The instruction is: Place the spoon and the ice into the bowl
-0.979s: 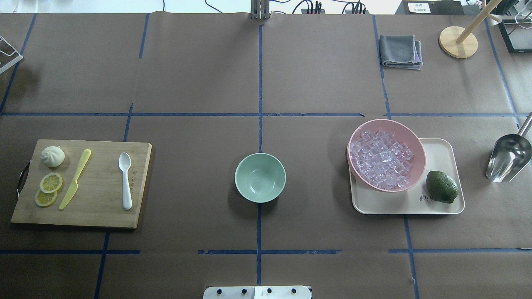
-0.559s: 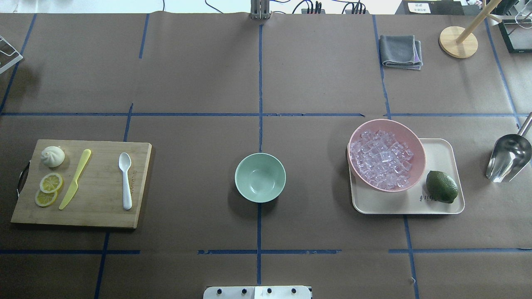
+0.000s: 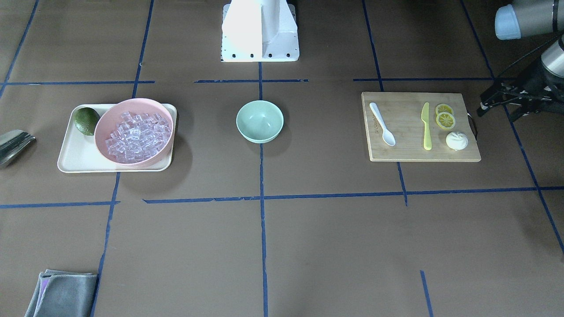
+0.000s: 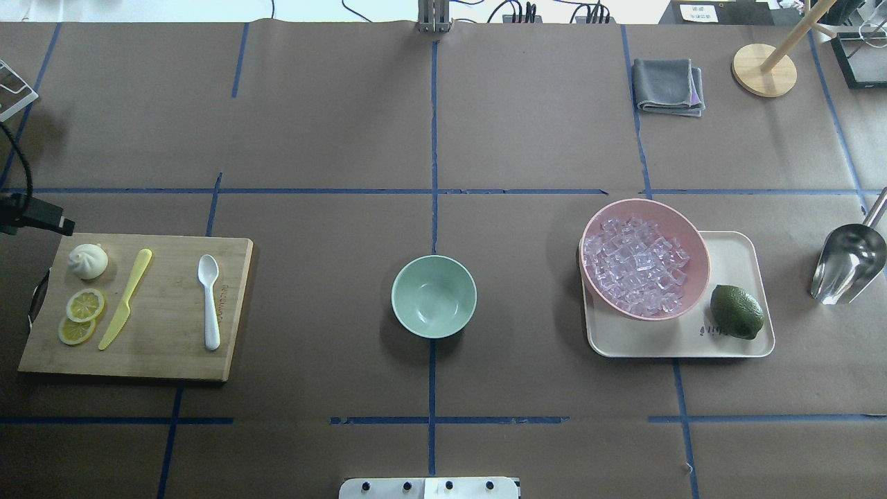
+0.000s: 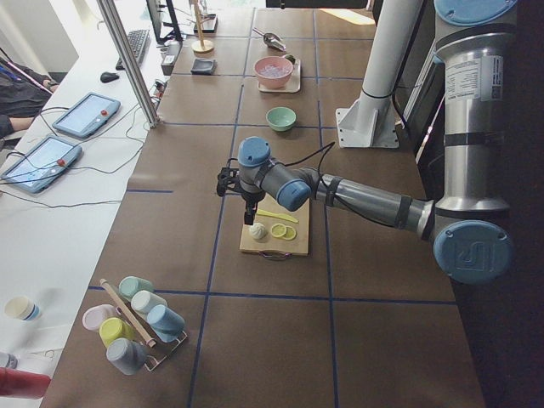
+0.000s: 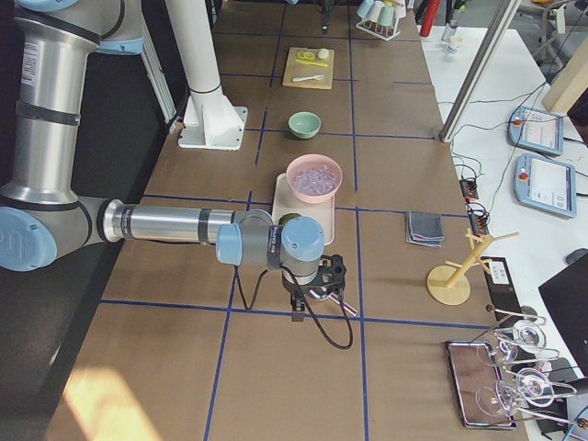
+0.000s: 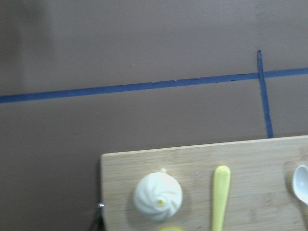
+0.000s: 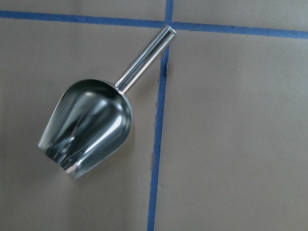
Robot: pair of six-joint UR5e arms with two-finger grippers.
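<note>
The white spoon [image 4: 208, 298] lies on the wooden cutting board [image 4: 173, 346] at the left; its scoop shows at the edge of the left wrist view [image 7: 301, 183]. The mint-green bowl [image 4: 434, 296] stands empty at the table's middle. The ice [image 4: 634, 267] fills the pink bowl [image 4: 644, 202] on the right. My left gripper [image 3: 493, 110] hovers beyond the board's far left corner, near the bun [image 4: 88, 261]; its jaws look apart and empty. My right gripper [image 6: 312, 289] shows only in the exterior right view, above the metal scoop [image 8: 91, 125]; it is open.
On the board also lie a yellow-green knife [image 4: 126, 298] and lemon slices [image 4: 84, 305]. The pink bowl shares a cream tray [image 4: 734, 249] with an avocado [image 4: 736, 312]. A grey cloth [image 4: 667, 85] and a wooden stand [image 4: 764, 69] are at the far right.
My left gripper has come into the overhead view at the left edge, just beyond the board's corner. The objects on the table have not moved.
</note>
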